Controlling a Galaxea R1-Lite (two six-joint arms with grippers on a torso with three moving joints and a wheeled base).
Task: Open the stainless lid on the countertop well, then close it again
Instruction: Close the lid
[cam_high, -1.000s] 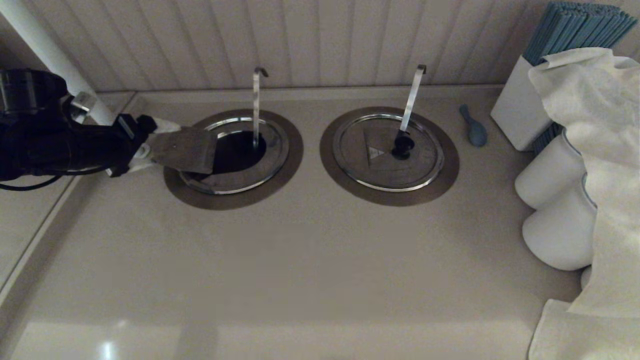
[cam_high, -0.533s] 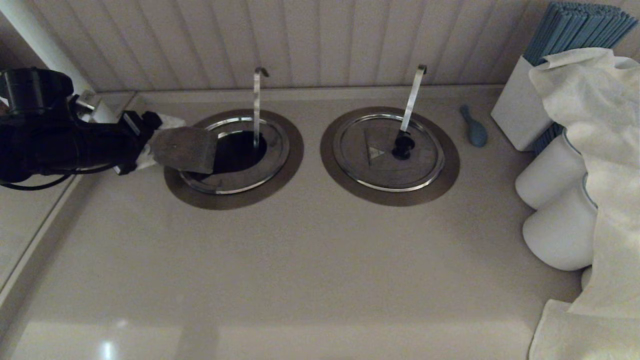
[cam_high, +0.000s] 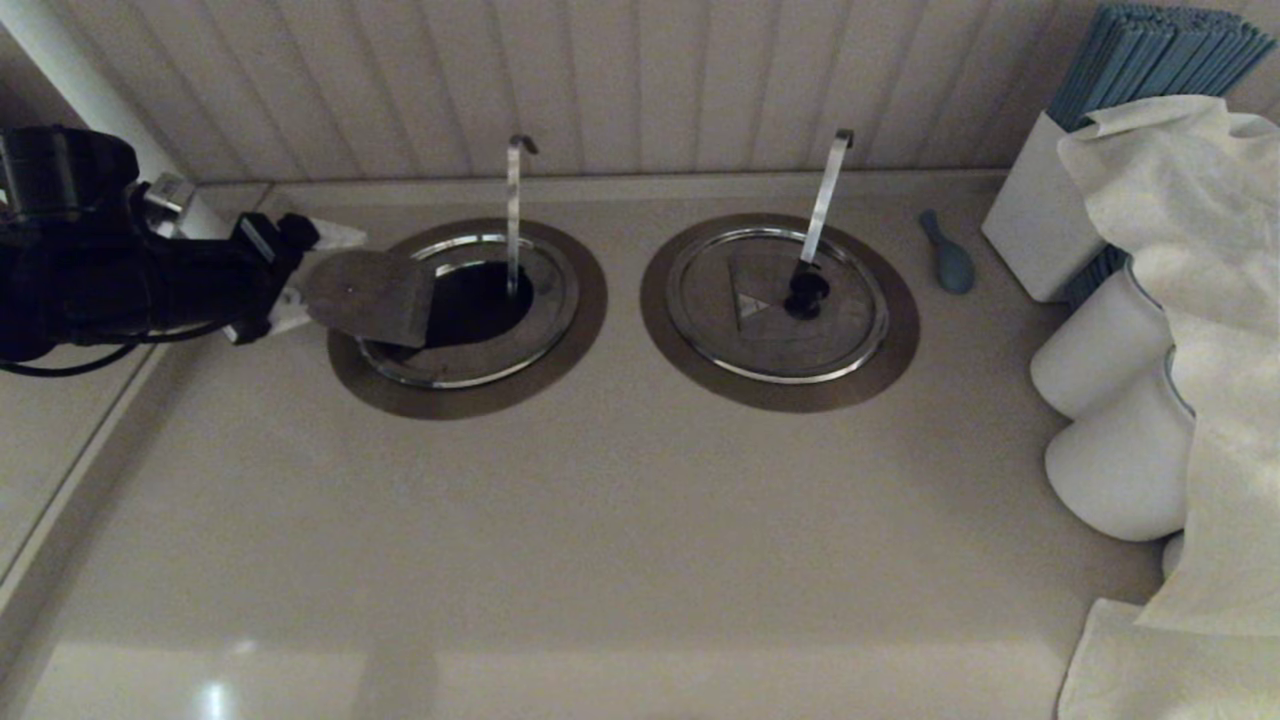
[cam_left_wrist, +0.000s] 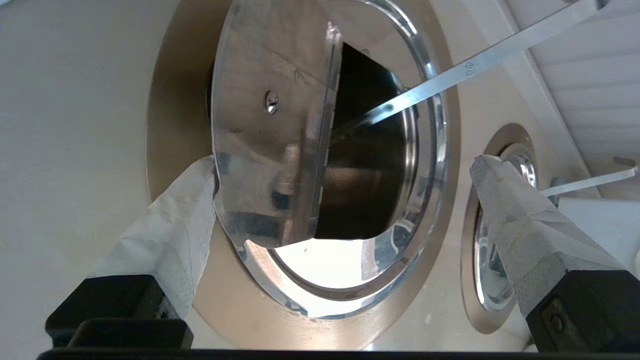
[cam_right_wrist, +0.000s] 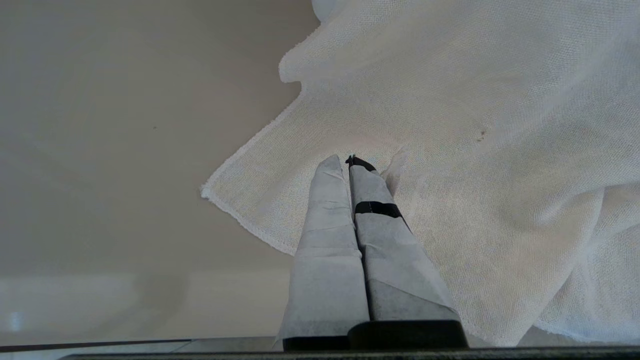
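Left end effector (cam_left_wrist: 345, 165) at the left edge of the countertop well (cam_high: 467, 318), fingers spread wide apart, released. One cloth-wrapped finger (cam_left_wrist: 170, 230) touches the rim of the raised flap; the other stands clear on the far side.

The stainless lid (cam_left_wrist: 272, 135): flat polished steel, mirror-bright underside, one screw head near the middle. Its folding flap is tilted up on the hinge line over the well's left side, exposing a dark round hole. Wide brushed-steel collar ring around it, set flush in the smooth beige tabletop (cam_high: 620, 540). Thin grey hooked rod (cam_high: 514, 215) rises from the opening.

Twin lid (cam_high: 777, 316) to the right lies flat, shut, with black knob.

Right end effector (cam_right_wrist: 350, 162) parked over a white woven cloth (cam_right_wrist: 475, 125), taped fingers clenched together, empty.
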